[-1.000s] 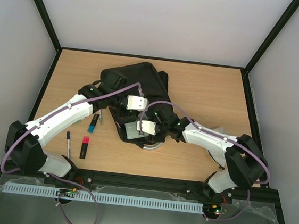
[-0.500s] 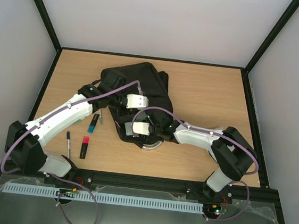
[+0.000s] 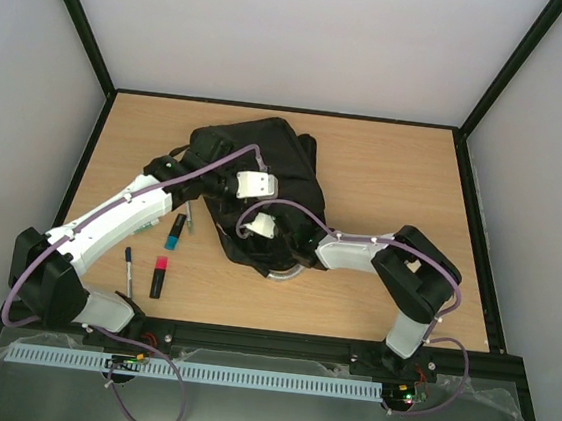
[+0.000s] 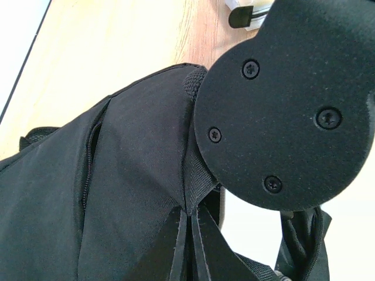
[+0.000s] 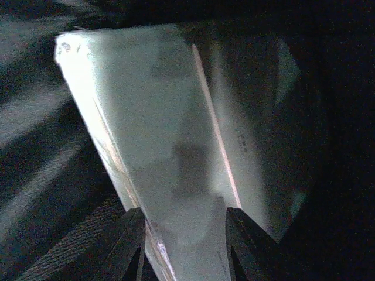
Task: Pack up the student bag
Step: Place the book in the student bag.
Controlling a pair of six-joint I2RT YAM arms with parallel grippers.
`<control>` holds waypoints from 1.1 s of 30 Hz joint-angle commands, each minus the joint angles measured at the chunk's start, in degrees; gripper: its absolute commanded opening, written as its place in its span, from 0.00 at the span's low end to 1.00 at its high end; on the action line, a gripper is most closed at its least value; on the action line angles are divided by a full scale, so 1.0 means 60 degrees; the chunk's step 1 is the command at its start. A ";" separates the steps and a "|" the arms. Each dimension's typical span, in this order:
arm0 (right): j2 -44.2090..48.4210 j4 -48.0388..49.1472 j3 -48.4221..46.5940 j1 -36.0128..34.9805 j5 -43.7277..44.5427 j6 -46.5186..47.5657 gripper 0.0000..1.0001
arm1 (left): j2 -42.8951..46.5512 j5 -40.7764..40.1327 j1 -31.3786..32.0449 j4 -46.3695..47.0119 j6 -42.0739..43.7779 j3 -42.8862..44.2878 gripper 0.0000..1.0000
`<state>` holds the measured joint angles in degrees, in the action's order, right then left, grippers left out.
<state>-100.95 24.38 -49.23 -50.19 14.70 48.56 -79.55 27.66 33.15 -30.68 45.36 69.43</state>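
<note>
The black student bag [image 3: 271, 159] lies mid-table, its silver-grey handle loop [image 3: 290, 275] at the near edge. My left gripper [image 3: 244, 205] is shut on a fold of the bag's fabric [image 4: 196, 187], with the jaws [image 4: 188, 234] pinched together on it. My right gripper [image 3: 248, 239] reaches into the bag's opening from the right. In the right wrist view it [image 5: 184, 234] is shut on a flat pale grey book-like item [image 5: 176, 117], surrounded by the dark bag interior. In the top view that item is almost fully hidden.
Left of the bag lie a blue-capped marker [image 3: 175, 231], a thin pen [image 3: 189, 219], a dark pen [image 3: 129, 270] and a pink-capped highlighter [image 3: 158, 277]. A black round housing [image 4: 287, 105] fills the upper right of the left wrist view. Black frame rails edge the table.
My right arm has stretched left and pushed the grey item deeper into the bag, so it no longer shows from above. My left gripper has shifted slightly back, still holding the fabric.
</note>
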 commanded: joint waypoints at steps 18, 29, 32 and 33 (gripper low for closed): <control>0.0006 -0.1214 -0.0969 0.0018 0.0380 -0.2192 0.46 | 0.0372 0.0614 -0.0151 0.0886 -0.0145 0.0150 0.02; 0.2806 -0.5688 -0.0163 0.0031 -0.3249 -0.3296 0.62 | 0.0339 0.0524 -0.0373 0.0956 -0.0485 0.0007 0.02; 0.3685 -0.6284 0.0157 0.0228 -0.3145 -0.3616 0.67 | 0.0347 0.0495 -0.0411 0.0909 -0.0482 -0.0107 0.02; 0.3952 -0.6516 0.0157 0.0380 -0.3205 -0.3660 0.68 | 0.0363 0.0487 -0.0425 0.0896 -0.0478 -0.0170 0.02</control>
<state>-82.50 -5.78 -50.11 -49.87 -0.64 30.68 -79.46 28.88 31.20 -28.18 42.22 69.21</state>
